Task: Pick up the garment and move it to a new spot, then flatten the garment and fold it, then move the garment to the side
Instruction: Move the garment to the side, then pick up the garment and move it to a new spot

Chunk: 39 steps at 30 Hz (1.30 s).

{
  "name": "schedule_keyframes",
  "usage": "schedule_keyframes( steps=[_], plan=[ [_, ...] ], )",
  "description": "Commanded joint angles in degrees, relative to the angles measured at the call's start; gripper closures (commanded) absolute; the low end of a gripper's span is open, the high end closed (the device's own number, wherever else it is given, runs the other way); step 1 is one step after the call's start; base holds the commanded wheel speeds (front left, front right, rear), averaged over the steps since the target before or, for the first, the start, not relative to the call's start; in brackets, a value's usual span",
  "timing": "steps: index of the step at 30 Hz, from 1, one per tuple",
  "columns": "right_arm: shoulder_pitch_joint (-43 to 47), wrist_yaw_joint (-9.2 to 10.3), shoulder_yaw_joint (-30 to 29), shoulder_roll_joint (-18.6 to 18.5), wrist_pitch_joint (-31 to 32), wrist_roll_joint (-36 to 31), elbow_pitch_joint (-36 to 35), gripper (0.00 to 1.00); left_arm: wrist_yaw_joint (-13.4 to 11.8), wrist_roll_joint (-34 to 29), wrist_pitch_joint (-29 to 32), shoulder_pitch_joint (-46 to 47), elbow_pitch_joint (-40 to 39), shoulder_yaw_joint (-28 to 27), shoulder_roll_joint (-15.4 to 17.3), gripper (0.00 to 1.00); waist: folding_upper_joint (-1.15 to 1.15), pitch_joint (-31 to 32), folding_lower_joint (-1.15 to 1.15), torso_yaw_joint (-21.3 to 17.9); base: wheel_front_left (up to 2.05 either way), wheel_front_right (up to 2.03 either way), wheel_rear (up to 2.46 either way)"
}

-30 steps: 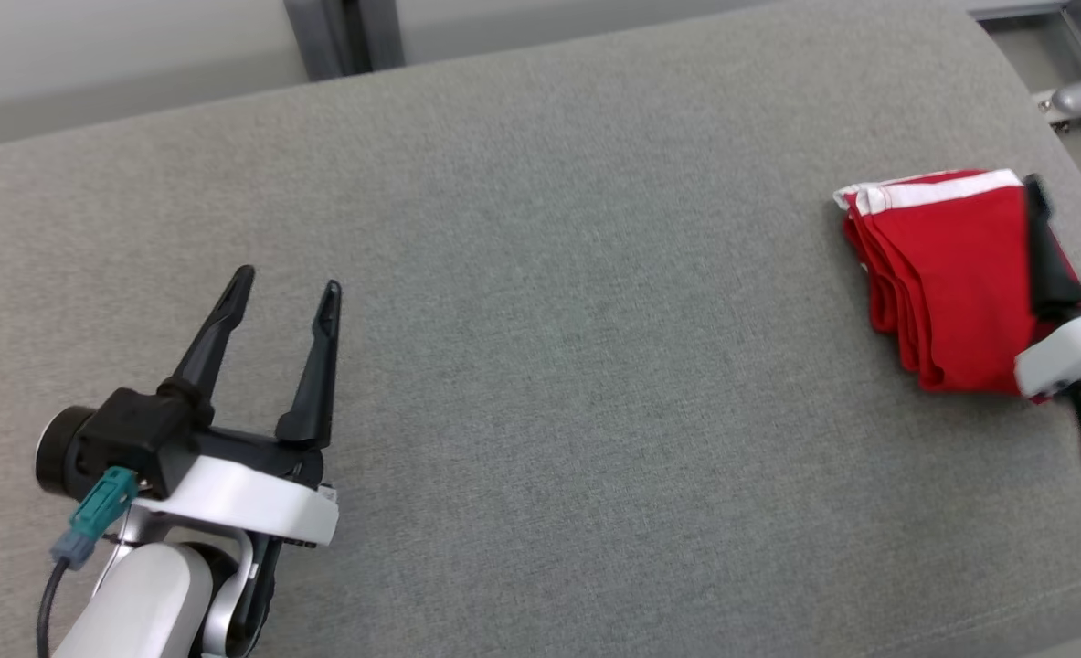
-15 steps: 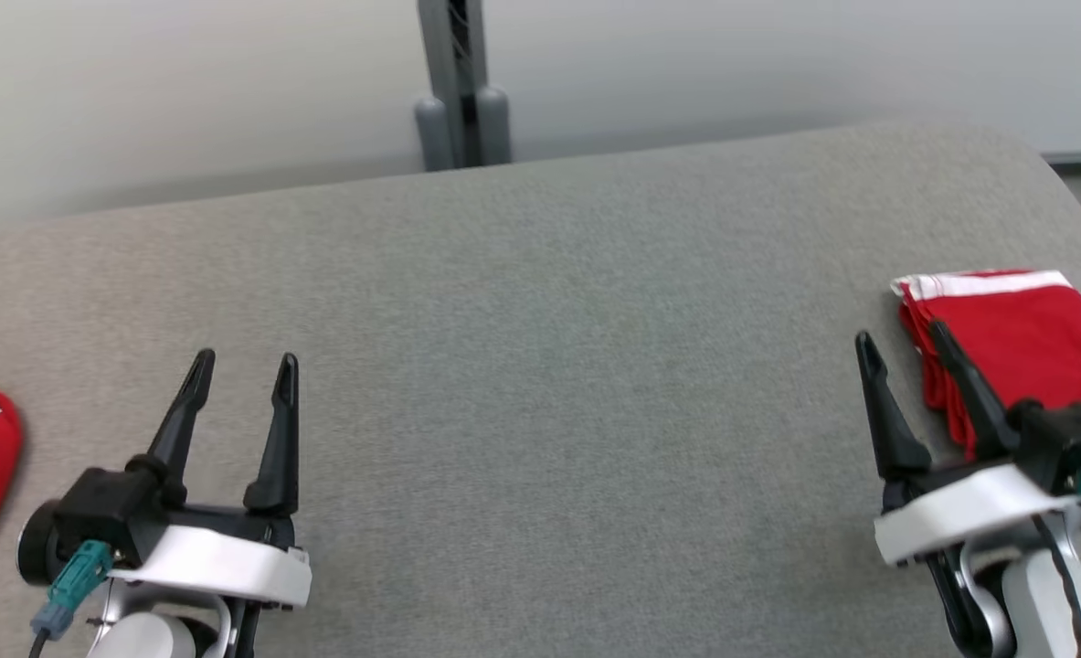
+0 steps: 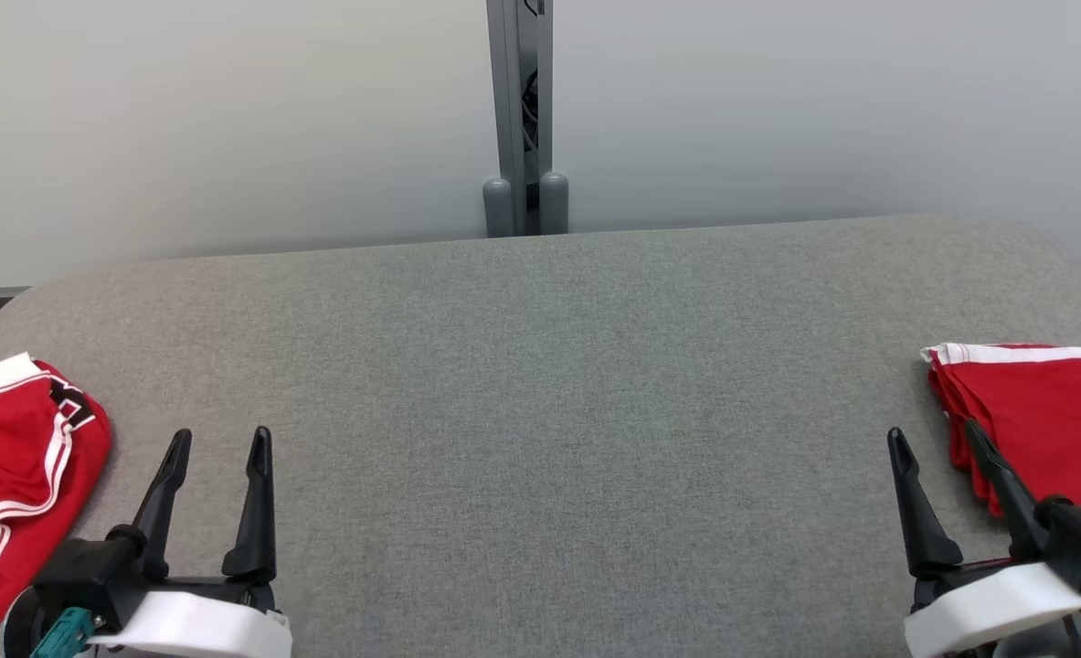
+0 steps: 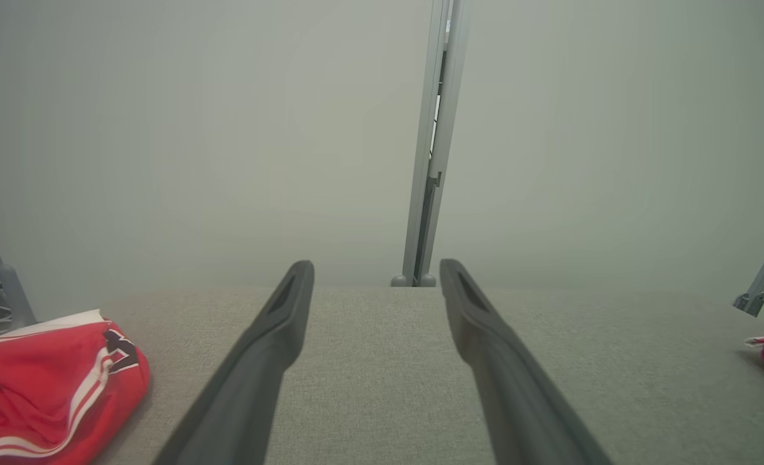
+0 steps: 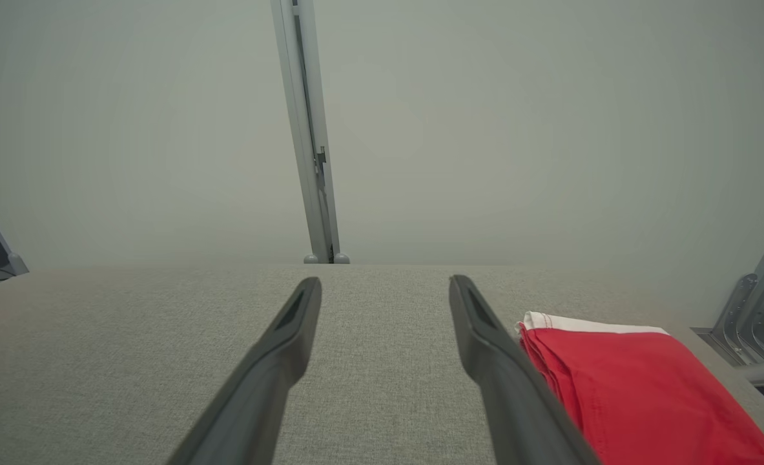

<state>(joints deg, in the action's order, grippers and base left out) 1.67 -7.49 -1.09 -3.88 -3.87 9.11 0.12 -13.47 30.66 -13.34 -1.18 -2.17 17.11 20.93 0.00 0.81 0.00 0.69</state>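
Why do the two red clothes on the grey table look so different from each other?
The right garment is folded into a neat stack; the left garment lies bunched up. The right garment shows one white band along its far edge; the left garment shows thin white stripes and a dark marking. Both are red and lie on the grey table, with nothing holding them.

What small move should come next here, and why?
Probably swing the left gripper leftward and down toward the crumpled red garment with white stripes, which lies unfolded at the left end of the grey padded table. The folded red garment lies at the right end beside the right gripper, and both grippers are open and empty.
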Motion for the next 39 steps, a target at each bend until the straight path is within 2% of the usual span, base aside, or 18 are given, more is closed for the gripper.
schedule_keyframes(
  steps=[1,9,15,39],
  plan=[
    [0.96,-0.01,-0.33,0.03,0.41,-0.32,-0.78,0.0,0.29,0.32,-0.31,-0.7,-0.09,-0.51,0.53,0.0,0.0,0.28,0.0,0.14,0.0,0.0,0.0],
    [3.74,-0.01,-1.87,0.67,1.84,-0.78,-3.5,0.0,2.29,1.28,-1.05,-2.04,0.75,-2.77,2.49,0.0,0.0,1.02,0.0,0.05,0.0,0.0,0.0],
    [4.03,-0.01,-1.94,0.83,2.07,-0.34,-4.31,0.0,2.71,1.04,-1.31,-2.52,0.93,-3.25,2.82,0.0,0.0,0.97,0.0,-0.05,0.0,0.0,0.0],
    [4.52,-0.01,-2.37,0.88,1.87,1.02,-3.96,0.0,1.53,0.89,-0.25,-2.77,-0.57,-1.68,2.48,0.0,0.0,0.92,0.0,0.41,0.0,0.0,0.0]
  ],
)
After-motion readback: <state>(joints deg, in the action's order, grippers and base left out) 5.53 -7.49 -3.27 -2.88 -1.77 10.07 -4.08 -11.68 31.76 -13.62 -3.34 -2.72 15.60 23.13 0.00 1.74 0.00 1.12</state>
